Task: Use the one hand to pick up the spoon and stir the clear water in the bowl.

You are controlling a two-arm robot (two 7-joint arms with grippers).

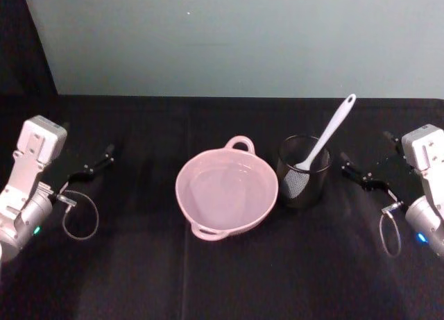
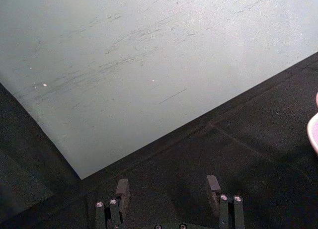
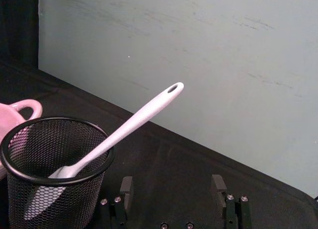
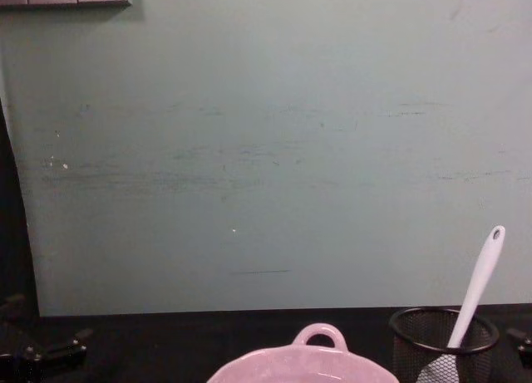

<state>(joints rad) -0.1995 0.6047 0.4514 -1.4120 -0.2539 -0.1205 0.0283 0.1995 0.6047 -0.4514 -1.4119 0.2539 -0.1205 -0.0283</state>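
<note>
We see white slender spoon (image 1: 327, 134) leaning in black wire-mesh cup (image 1: 316, 189), beside pale pink glossy bowl (image 1: 241, 144), seemingly holding clear water (image 1: 225, 195), left gripper (image 2: 168, 188) and right gripper (image 3: 172, 186) both spread wide, empty

1. One pale pink bowl (image 1: 182, 184), carrying two loop handles: the far handle (image 1: 241, 144) and the near handle (image 1: 208, 231).
2. One white spoon (image 1: 326, 136).
3. One black wire-mesh cup (image 1: 312, 189).
4. Two black two-finger grippers: the left gripper (image 2: 168, 187) and the right gripper (image 3: 172, 182).
5. Two silver arms: the left arm (image 1: 24, 195) and the right arm (image 1: 427, 219).

no readable text, labels or numbers
</note>
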